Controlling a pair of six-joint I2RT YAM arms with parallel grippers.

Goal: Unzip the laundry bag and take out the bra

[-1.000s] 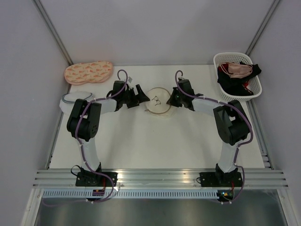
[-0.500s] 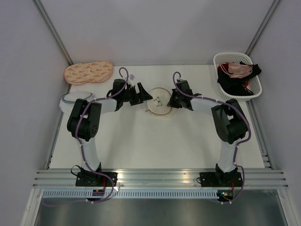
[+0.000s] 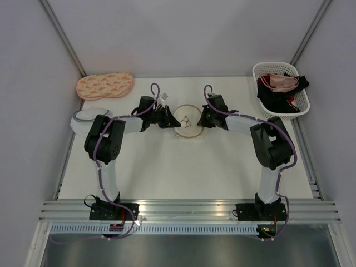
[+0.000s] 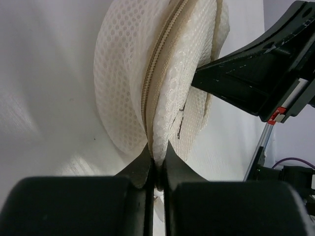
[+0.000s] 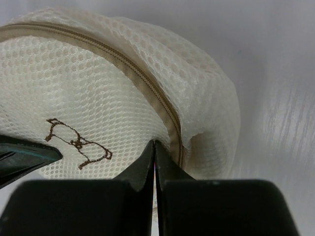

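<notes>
The laundry bag [image 3: 188, 121] is a round cream mesh pouch with a small bra symbol, lying mid-table between both arms. My left gripper [image 3: 170, 122] is at its left edge. In the left wrist view the left gripper [image 4: 156, 153] is shut on a fold of mesh [image 4: 170, 98] beside the tan zip [image 4: 157, 73]. My right gripper [image 3: 202, 120] is at the bag's right edge. In the right wrist view the right gripper [image 5: 155, 145] is shut on nothing over the laundry bag [image 5: 83, 93] just left of the zip [image 5: 147, 88]. The bra is hidden.
A white basket [image 3: 267, 69] with pink and black garments stands at the back right. A long peach patterned pouch [image 3: 104, 85] lies at the back left. A white mesh pouch with a grey-blue rim [image 3: 84, 115] sits by the left arm's elbow.
My left gripper has moved right to the bag's left edge and has gone from open to shut on the mesh. The right gripper has stayed shut and kept its place.
</notes>
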